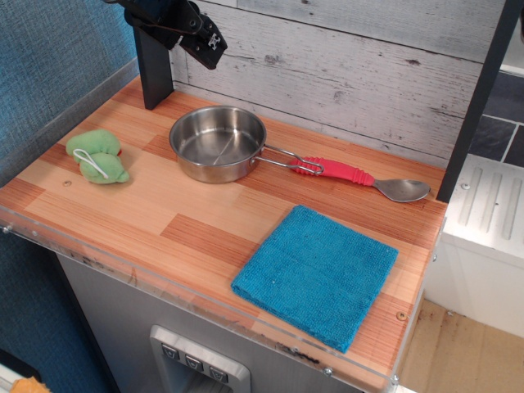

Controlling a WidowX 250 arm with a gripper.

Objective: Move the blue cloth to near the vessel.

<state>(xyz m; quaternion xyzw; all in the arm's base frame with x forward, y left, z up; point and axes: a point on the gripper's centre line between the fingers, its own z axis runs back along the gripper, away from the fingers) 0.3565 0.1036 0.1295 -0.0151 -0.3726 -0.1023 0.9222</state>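
Note:
The blue cloth [318,273] lies flat and square on the wooden counter at the front right, one corner near the front edge. The vessel [218,143], a round shiny steel pan with a wire handle pointing right, stands at the back middle, empty. The cloth and pan are apart, with a strip of bare wood between them. My gripper [209,42] hangs at the top left, above and behind the pan, high over the counter. It holds nothing that I can see; its jaws are too dark to read.
A red-handled metal spoon [368,179] lies right of the pan, its handle beside the wire handle. A small green stuffed toy [98,155] sits at the left. A dark post [153,70] stands at the back left. A white plank wall backs the counter [164,221].

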